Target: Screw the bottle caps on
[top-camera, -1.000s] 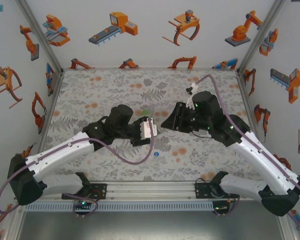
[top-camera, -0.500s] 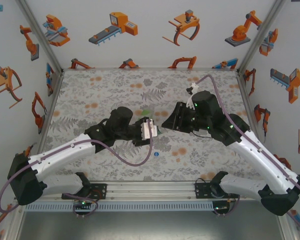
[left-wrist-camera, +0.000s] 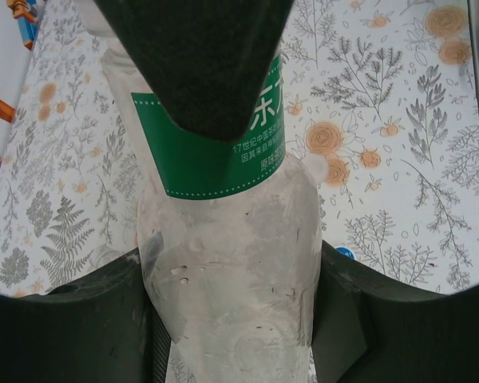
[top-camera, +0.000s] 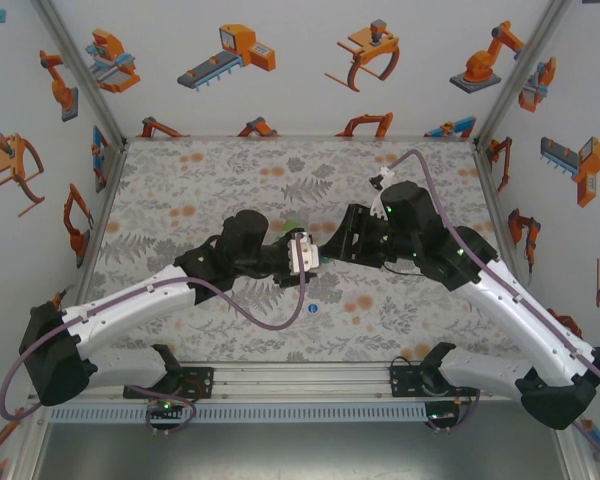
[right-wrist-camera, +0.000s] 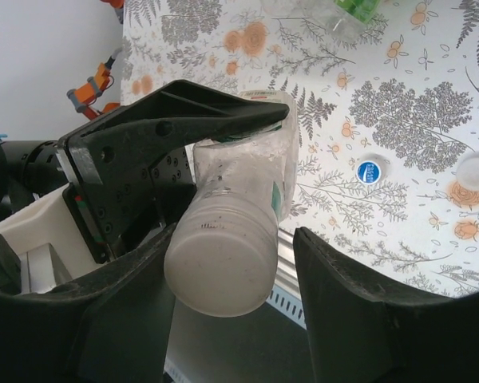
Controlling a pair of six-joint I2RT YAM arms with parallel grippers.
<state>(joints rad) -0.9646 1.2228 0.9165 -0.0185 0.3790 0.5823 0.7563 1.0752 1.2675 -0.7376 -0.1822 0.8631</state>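
Note:
My left gripper (left-wrist-camera: 231,275) is shut on a clear bottle (left-wrist-camera: 223,263) with a green label, held above the mat. The bottle's round whitish end (right-wrist-camera: 219,267) points at the right wrist camera. It lies between the fingers of my right gripper (right-wrist-camera: 235,239), which is open: one finger is against the bottle, the other stands apart. In the top view the two grippers, left (top-camera: 302,255) and right (top-camera: 332,245), meet at mid-table. A blue cap (right-wrist-camera: 369,171) and a white cap (right-wrist-camera: 475,170) lie on the mat. The blue cap (top-camera: 311,309) sits just in front of the grippers.
A green-tinted bottle (right-wrist-camera: 335,12) lies on the patterned mat (top-camera: 180,190) behind the grippers, a little of it (top-camera: 295,224) showing from above. Walls with robot pictures close in the left, back and right sides. A metal rail (top-camera: 300,385) runs along the near edge.
My left gripper has carried the bottle to the right and the right gripper has opened wider, so the bottle's end now sits between the right fingers.

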